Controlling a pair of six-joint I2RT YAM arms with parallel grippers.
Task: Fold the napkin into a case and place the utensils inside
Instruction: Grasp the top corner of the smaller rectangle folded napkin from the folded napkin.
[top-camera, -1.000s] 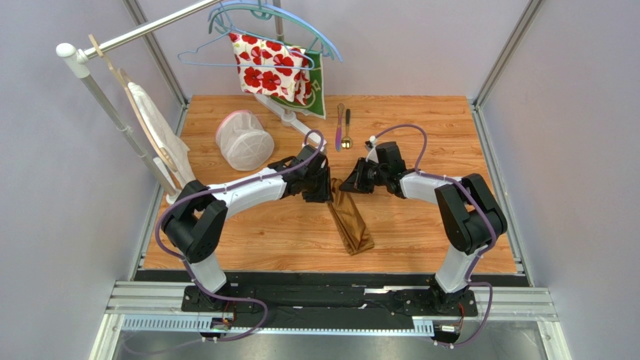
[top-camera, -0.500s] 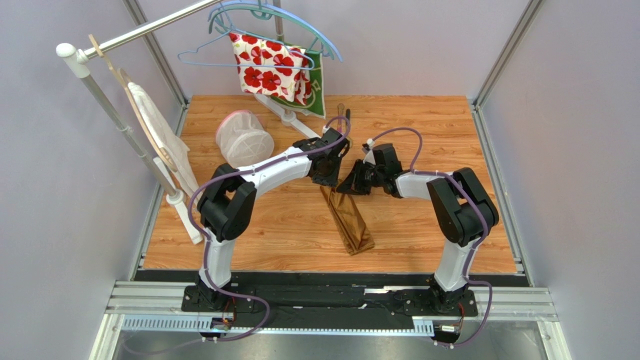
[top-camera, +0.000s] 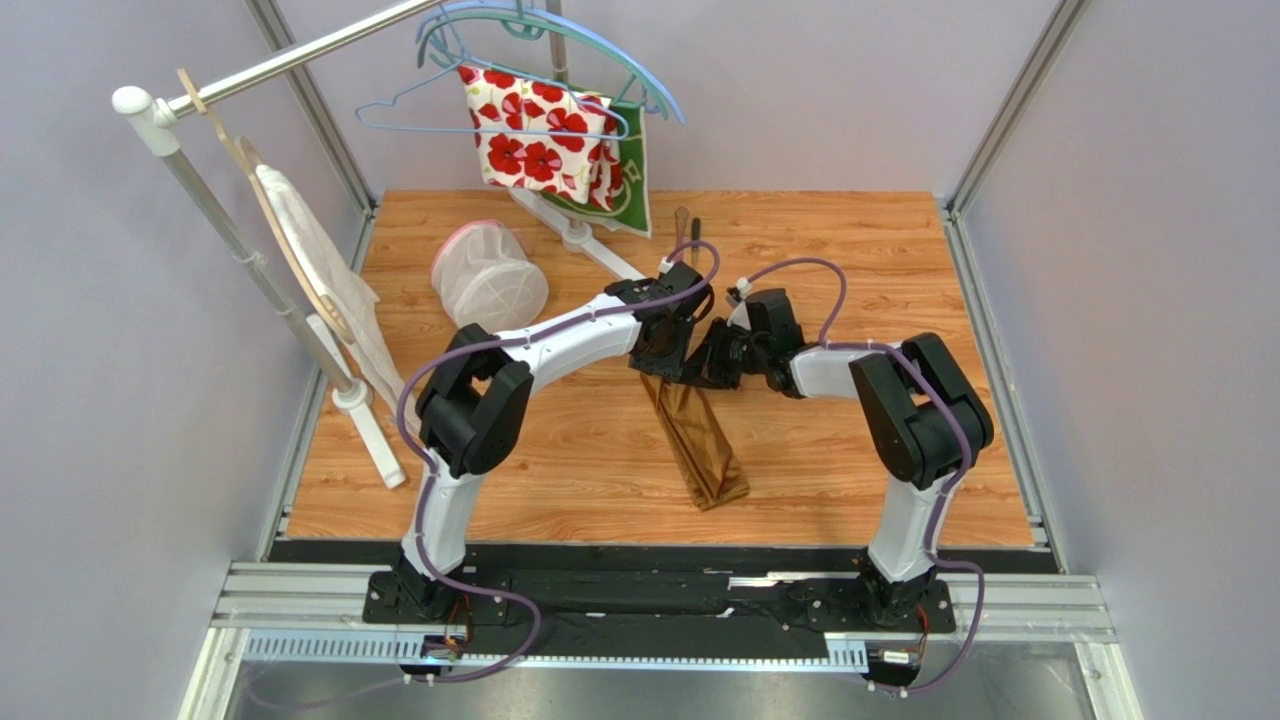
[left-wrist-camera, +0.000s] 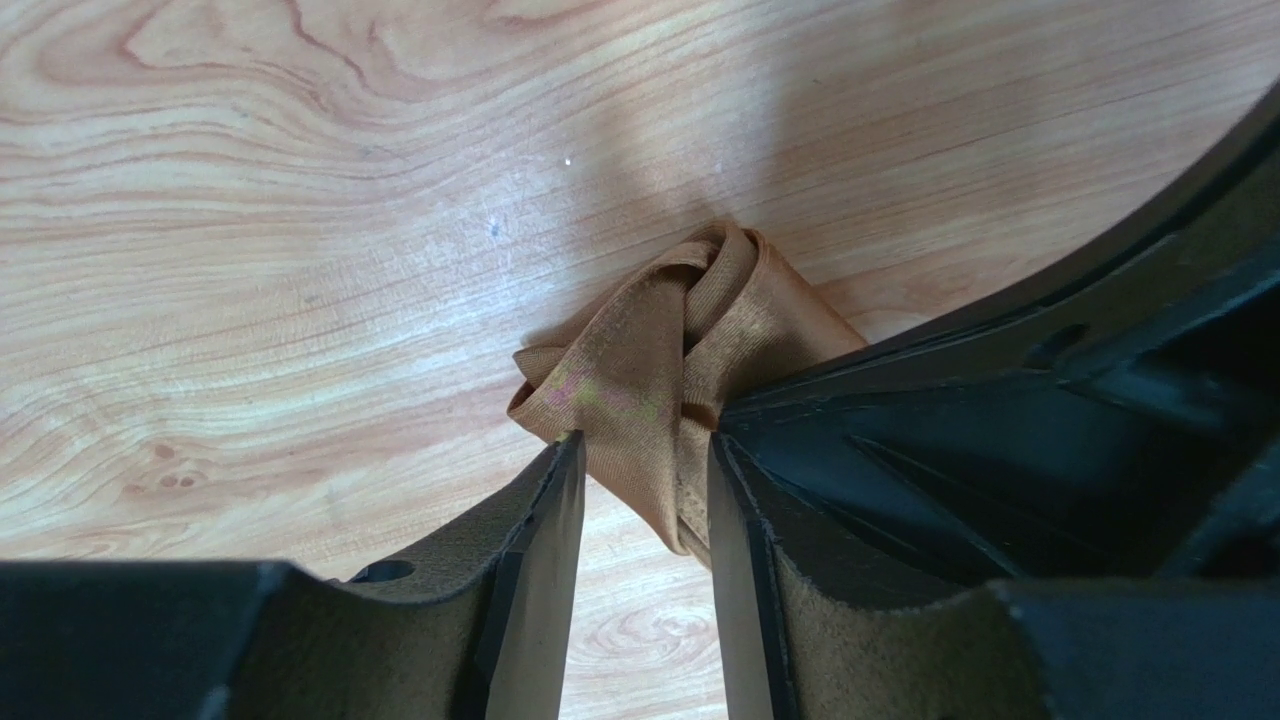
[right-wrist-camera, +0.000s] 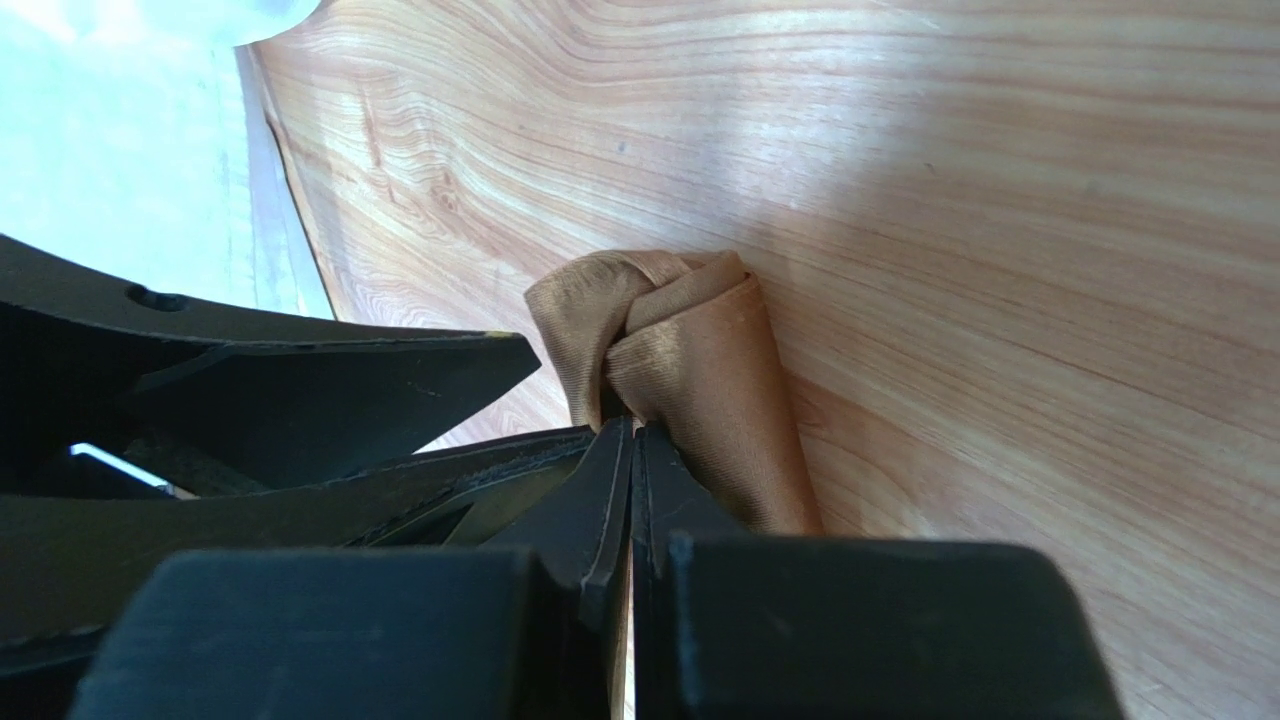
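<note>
The golden-brown napkin (top-camera: 703, 443) lies as a narrow folded case, running from the table's middle toward the near edge. Its far end is bunched up (left-wrist-camera: 661, 360). My left gripper (left-wrist-camera: 643, 443) stands open around that end, both fingertips just at the cloth, table showing between the fingers. My right gripper (right-wrist-camera: 628, 432) is shut on the same bunched end (right-wrist-camera: 706, 375), from the right. In the top view both grippers (top-camera: 666, 357) (top-camera: 697, 369) meet there. Of the utensils only two far ends show beyond the left wrist.
A white mesh basket (top-camera: 489, 278) stands at the back left. To its left a rack pole (top-camera: 248, 240) carries a pale cloth bag (top-camera: 308, 248). Hangers hold a red-flowered cloth (top-camera: 544, 132) and a green cloth (top-camera: 639, 188) over the back edge.
My left arm has stretched out and swung its wrist farther back, to the napkin's far end, and its jaws have widened a little. The right gripper has barely moved, still pinched.
</note>
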